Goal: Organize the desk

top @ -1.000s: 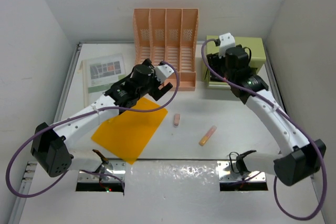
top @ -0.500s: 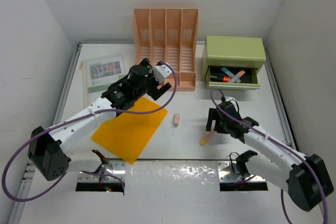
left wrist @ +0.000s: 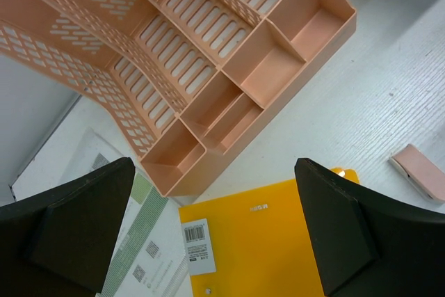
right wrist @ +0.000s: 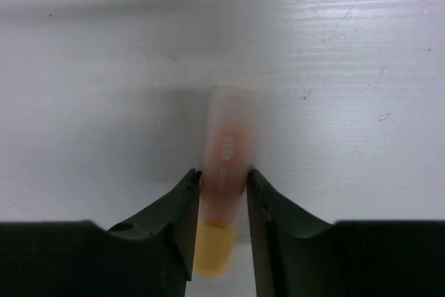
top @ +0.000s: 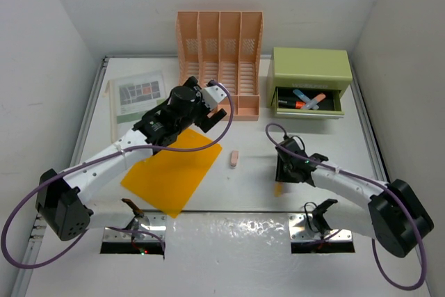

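While the pink yellow-capped plastic marker (right wrist: 228,151) is clenched in the right gripper (right wrist: 221,180) toward the near edge of the flat white walled desk (top: 334,145), and the left gripper (left wrist: 215,231) is seen released, the grasp is judged made and a lift toward the far-right green open-drawered box (top: 310,67) due.

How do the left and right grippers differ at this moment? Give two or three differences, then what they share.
The left gripper is open wide and empty; the right gripper is closed on the marker. The left gripper hangs over the folder edge by the rack; the right gripper sits low over bare desk. Both have black fingers.
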{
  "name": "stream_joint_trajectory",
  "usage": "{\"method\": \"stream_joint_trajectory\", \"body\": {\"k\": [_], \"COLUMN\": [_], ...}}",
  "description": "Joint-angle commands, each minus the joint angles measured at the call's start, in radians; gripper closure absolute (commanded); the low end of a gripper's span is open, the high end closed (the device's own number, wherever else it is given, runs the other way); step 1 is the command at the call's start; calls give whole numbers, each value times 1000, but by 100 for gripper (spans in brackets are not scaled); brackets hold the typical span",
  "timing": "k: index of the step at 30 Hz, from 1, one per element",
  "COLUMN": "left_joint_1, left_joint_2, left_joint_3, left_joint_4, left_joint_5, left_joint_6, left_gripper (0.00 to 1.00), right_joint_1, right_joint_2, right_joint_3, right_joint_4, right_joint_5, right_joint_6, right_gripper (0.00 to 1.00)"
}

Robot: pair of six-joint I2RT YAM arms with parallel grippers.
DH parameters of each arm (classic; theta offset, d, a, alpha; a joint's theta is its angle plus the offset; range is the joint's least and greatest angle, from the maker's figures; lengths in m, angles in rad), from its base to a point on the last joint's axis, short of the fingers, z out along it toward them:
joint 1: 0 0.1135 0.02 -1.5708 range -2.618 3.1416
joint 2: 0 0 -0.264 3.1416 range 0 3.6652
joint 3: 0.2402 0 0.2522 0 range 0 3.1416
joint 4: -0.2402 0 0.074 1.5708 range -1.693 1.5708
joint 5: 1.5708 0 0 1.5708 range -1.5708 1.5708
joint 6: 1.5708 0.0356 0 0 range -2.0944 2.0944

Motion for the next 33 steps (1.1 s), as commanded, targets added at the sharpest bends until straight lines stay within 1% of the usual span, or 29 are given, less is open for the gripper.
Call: {"method": "stream_joint_trajectory", "body": {"k": [1, 2, 4, 7, 8, 9, 11, 14, 16, 17, 18, 19, 20, 21, 22, 24, 26, 28, 29, 31, 32, 33], "left_joint_1": [12, 12, 13, 12, 12, 12, 12, 12, 12, 12, 12, 12, 12, 12, 12, 12, 10, 12, 12, 12, 12, 12], "left_joint_2": [-30, -27, -25, -30, -32, -32, -33, -32, -32, -33, -33, -33, -35, -36, -38, -42, -42, -42, -42, -44, -44, -45], "left_joint_3": [-6, -4, -3, -1, -4, -4, -9, -10, -10, -9, -9, -10, -12, -13, -16, -26, -32, -35, -35, -35, -35, -35], "left_joint_4": [51, 51, 49, 46, 48, 48, 52, 58, 60, 58, 58, 58, 58, 60, 61, 69, 75, 84, 86, 83, 80, 80], "left_joint_5": [-13, -15, -15, -27, -32, -33, -35, -41, -47, -55, -59, -62, -64, -66, -67, -76, -87, -99, -101, -99, -99, -99], "left_joint_6": [9, 11, 14, 18, 20, 21, 23, 26, 28, 29, 29, 31, 32, 31, 32, 38, 43, 44, 44, 44, 44, 44], "left_gripper": [0, 0, 0, 0, 0, 0, 0, 0, 0, 0, 0, 0, 0, 0, 0, 0, 0, 0, 0, 1, 0, 0], "right_joint_1": [27, 27, 26, 26, 26, 27, 30, 30, 30, 30, 29, 29, 23, 14, 3, -41, -95, -135, -169, -186, -192, -190], "right_joint_2": [59, 99, 133, 176, 178, 172, 146, 63, 20, 12, 6, 6, 13, 23, 53, 110, 151, 190, 231, 277, 318, 334], "right_joint_3": [22, 28, 45, 98, 149, 176, 261, 325, 356, 385, 399, 408, 417, 419, 422, 442, 491, 522, 537, 548, 563, 563], "right_joint_4": [-11, -13, 15, 36, 36, 41, 59, 163, 254, 304, 332, 360, 402, 486, 525, 609, 624, 636, 660, 697, 708, 707], "right_joint_5": [14, 3, -17, -34, -34, -34, -23, 37, 75, 98, 124, 237, 309, 375, 446, 451, 414, 349, 280, 294, 310, 296], "right_joint_6": [-41, -50, -87, -180, -209, -281, -341, -420, -515, -591, -636, -680, -729, -834, -886, -1031, -1126, -1202, -1295, -1393, -1505, -1571], "right_gripper": [70, 86, 100, 100, 100, 100, 100, 100, 100, 100, 100, 100, 100, 100, 100, 100, 100, 100, 100, 100, 100, 100]}}
